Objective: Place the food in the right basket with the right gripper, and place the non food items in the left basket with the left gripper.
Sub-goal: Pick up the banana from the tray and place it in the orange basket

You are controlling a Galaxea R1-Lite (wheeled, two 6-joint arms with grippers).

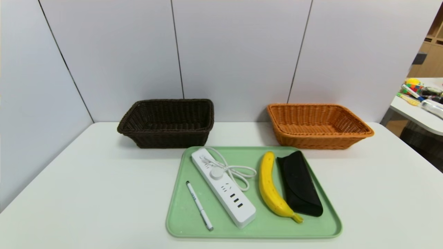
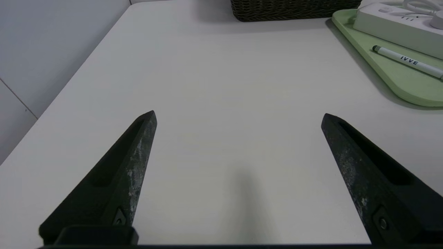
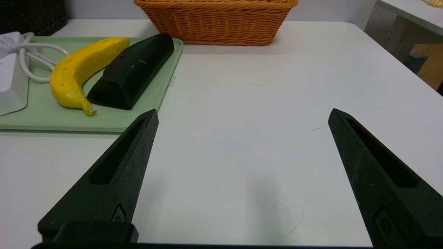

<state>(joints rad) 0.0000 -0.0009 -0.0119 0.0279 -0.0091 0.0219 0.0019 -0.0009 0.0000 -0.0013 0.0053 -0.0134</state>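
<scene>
4 things lie on the green tray (image 1: 180, 221): a white pen (image 1: 199, 205), a white power strip (image 1: 223, 186) with its coiled cord, a banana (image 1: 271, 190) and a black case (image 1: 299, 183). The left gripper (image 2: 238, 117) hangs over bare white table (image 1: 86, 180) with its 2 fingers spread wide and nothing between them; the pen and power strip sit ahead of it and off to its right, the dark brown basket (image 1: 166, 122) farther ahead. The right gripper (image 3: 242, 116) is likewise spread wide and holds nothing over the table; the banana and case, touching side by side, lie ahead to its left, the orange basket (image 1: 318, 126) beyond them.
</scene>
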